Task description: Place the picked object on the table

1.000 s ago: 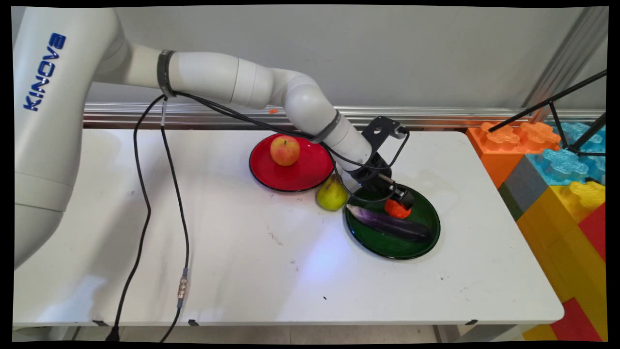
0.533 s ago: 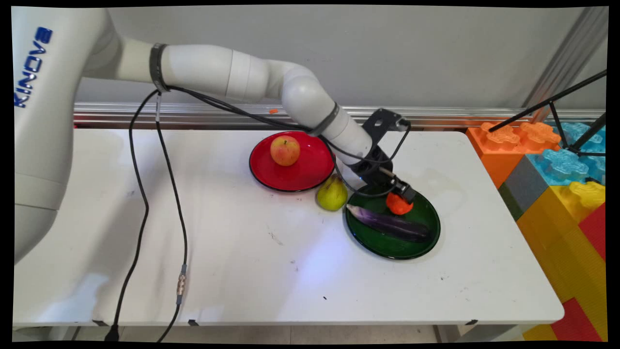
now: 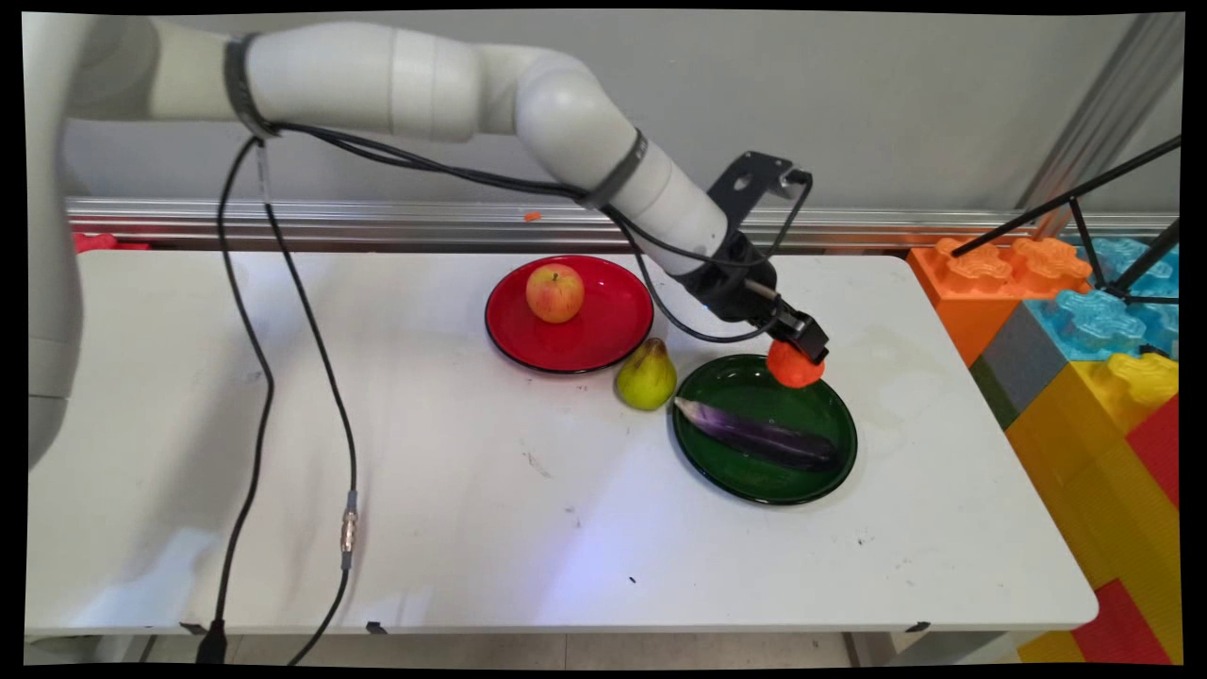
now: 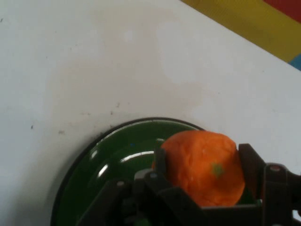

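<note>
The end effector (image 3: 801, 347) is clamped on the round orange fruit (image 3: 793, 366), now lifted clear above the far rim of the dark green glass plate (image 3: 754, 471); earlier the fruit sat low on that plate beside the long purple eggplant (image 3: 759, 436). The hand view shows a finger (image 4: 250, 169) pressed against the fruit's side, while only the main view shows the yellow-green pear (image 3: 646, 375) on the white table (image 3: 471, 528).
</note>
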`<state>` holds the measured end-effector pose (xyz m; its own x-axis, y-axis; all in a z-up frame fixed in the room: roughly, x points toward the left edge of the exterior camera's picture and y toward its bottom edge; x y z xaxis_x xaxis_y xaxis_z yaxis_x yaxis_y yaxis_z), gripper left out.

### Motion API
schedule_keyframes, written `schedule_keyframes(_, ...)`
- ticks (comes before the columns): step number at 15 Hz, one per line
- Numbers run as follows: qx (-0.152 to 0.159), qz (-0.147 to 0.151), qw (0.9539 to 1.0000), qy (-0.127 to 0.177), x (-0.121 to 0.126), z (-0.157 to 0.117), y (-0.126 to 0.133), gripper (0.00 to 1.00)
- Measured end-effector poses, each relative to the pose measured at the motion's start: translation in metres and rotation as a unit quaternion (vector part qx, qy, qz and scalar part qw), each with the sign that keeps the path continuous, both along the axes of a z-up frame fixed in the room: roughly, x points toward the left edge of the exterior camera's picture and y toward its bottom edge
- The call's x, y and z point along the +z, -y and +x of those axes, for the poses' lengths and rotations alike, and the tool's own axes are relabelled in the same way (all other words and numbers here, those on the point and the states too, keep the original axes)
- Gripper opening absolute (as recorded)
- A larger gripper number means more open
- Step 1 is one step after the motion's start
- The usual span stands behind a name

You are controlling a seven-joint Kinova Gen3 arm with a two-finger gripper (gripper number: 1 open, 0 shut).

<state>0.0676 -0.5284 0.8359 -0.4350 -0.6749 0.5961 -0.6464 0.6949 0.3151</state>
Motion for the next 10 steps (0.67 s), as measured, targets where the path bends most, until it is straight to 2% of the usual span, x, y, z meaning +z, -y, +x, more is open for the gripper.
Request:
schedule_keyframes(5, -0.014, 0.0, 0.9999, 0.006, 0.027, 0.026, -0.033, 0.0)
schedule_keyframes(10, -0.031, 0.004, 0.9992, 0.025, 0.033, 0.068, -0.076, 0.0)
